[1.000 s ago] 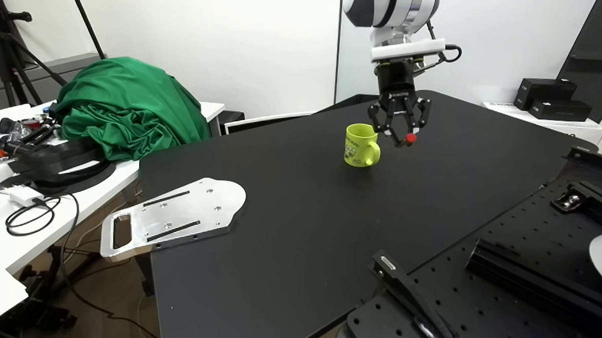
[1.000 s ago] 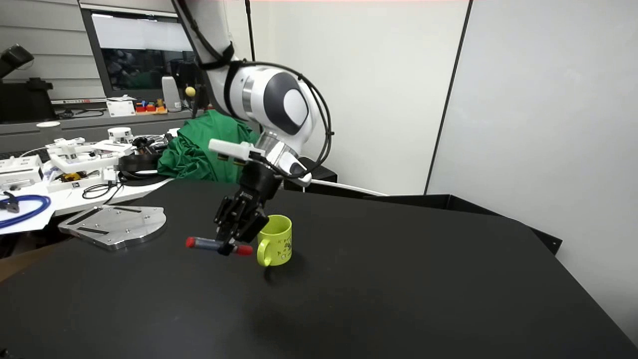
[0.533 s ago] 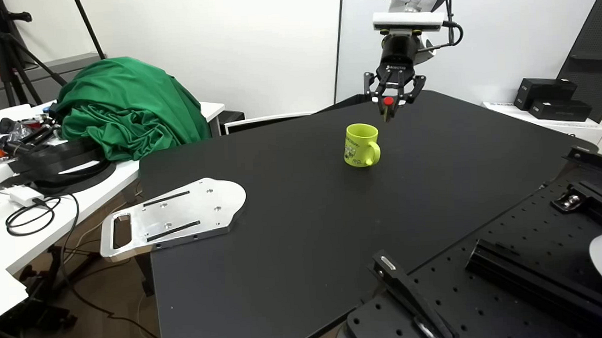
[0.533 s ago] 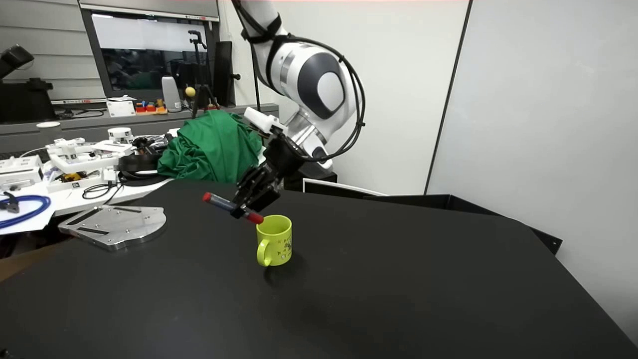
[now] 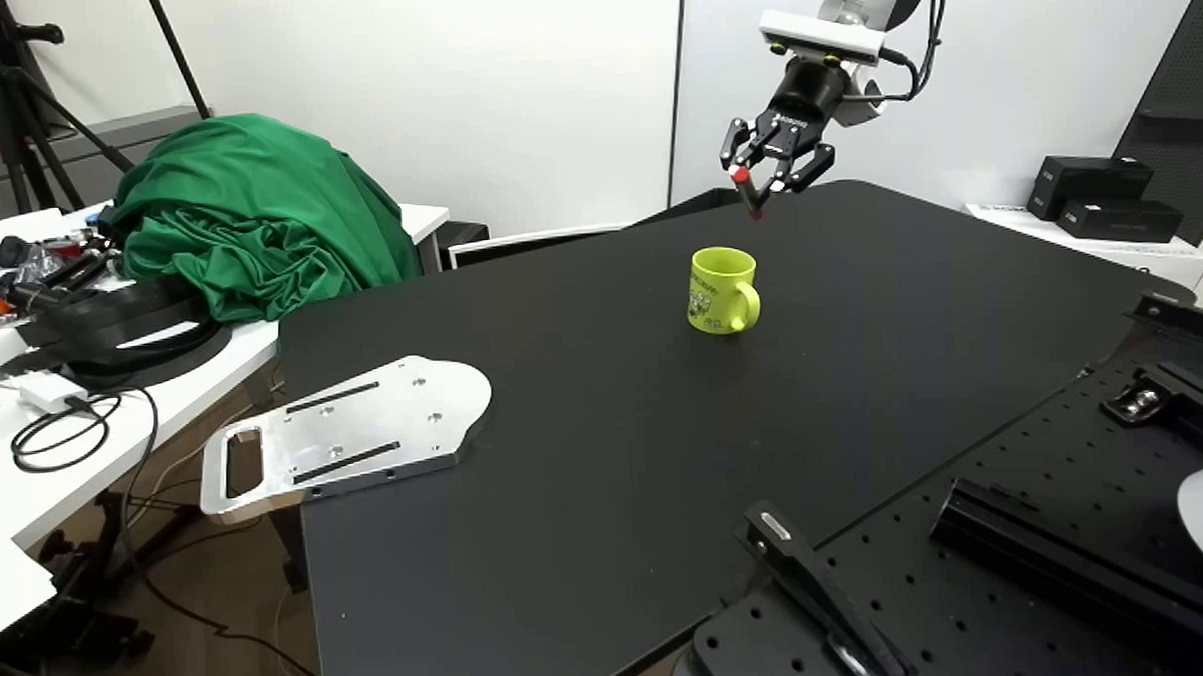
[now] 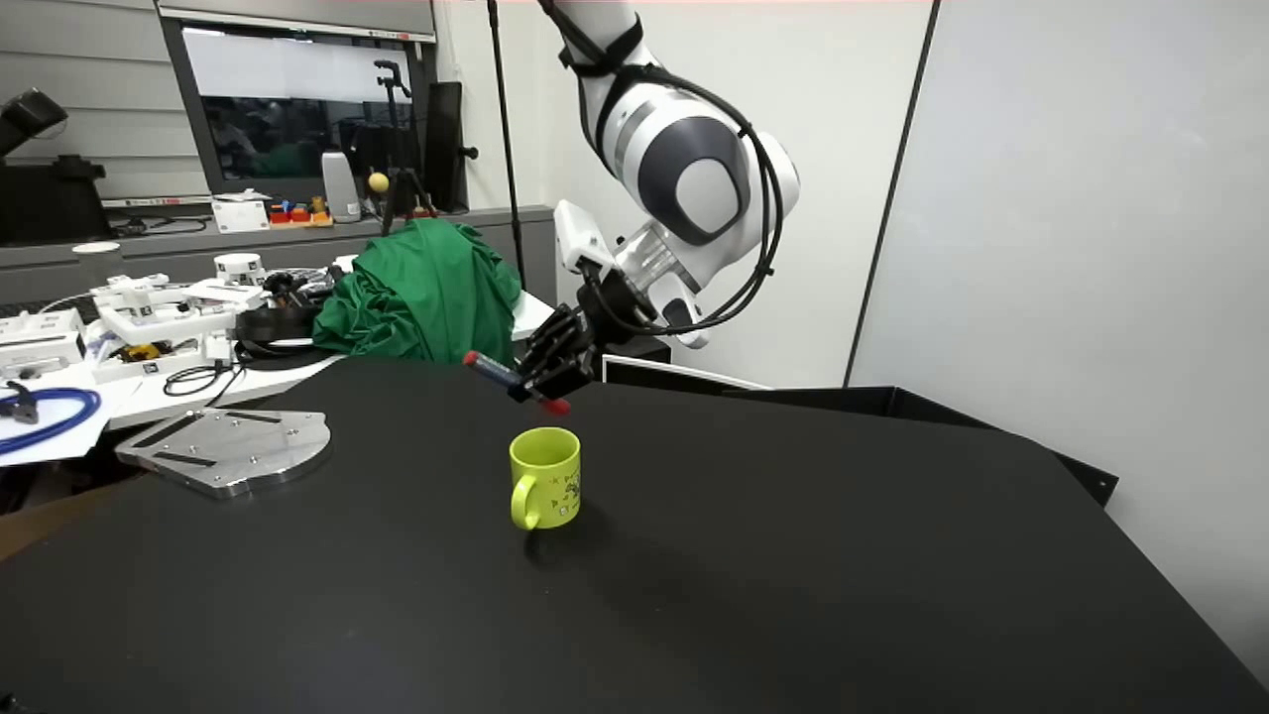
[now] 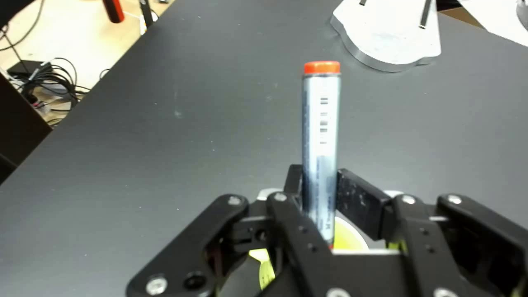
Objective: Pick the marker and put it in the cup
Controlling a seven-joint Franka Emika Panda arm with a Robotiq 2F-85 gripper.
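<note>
The gripper (image 7: 320, 189) is clamped on a slim, cylindrical, blue-grey marker (image 7: 322, 132) with red ends, clear of the black surface (image 6: 813, 565). In an exterior view the marker's long axis runs ten to four o'clock; the upright yellow-green mug (image 6: 543, 491) stands at the gripper's six. Insertion likely needs a steeper tilt. Marker: barcode-like bars (image 7: 324, 117), print illegible. Mug: printed motifs (image 6: 572, 488), unreadable.

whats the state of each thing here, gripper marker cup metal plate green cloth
gripper: shut on the marker, above the table
marker: held tilted, higher than the cup, not in it
cup: upright on the table
metal plate: lying flat, handle end past the table edge
green cloth: bunched in a heap
</note>
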